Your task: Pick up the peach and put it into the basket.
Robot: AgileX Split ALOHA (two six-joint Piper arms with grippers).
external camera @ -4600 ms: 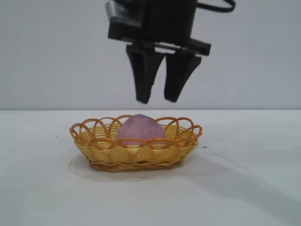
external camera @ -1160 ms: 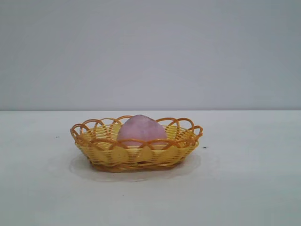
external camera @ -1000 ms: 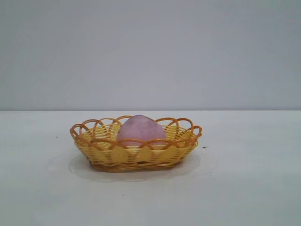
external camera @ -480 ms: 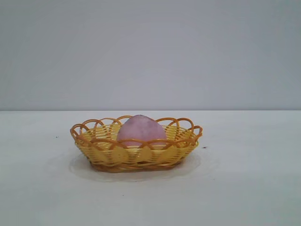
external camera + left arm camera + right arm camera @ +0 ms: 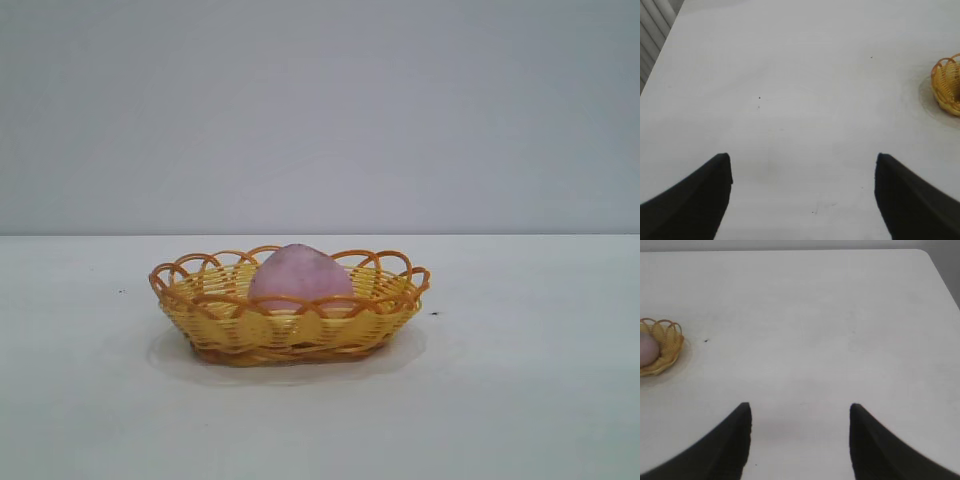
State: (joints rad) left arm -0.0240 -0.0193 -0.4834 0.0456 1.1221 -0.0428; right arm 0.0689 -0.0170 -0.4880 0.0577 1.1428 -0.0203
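The matte pink-mauve rounded peach [image 5: 299,276] sits inside the shallow oval yellow woven basket [image 5: 235,327] with its orange looped rim, on the white counter [image 5: 520,400], so by my judgement the placing is done and all that remains for you is to park both arms well apart from the basket and not brush its rim. Your left gripper [image 5: 802,192] hangs over bare counter with its jaws spread wide, holding and touching nothing. Your right gripper [image 5: 800,437] is likewise released and empty, the basket far off to its side.
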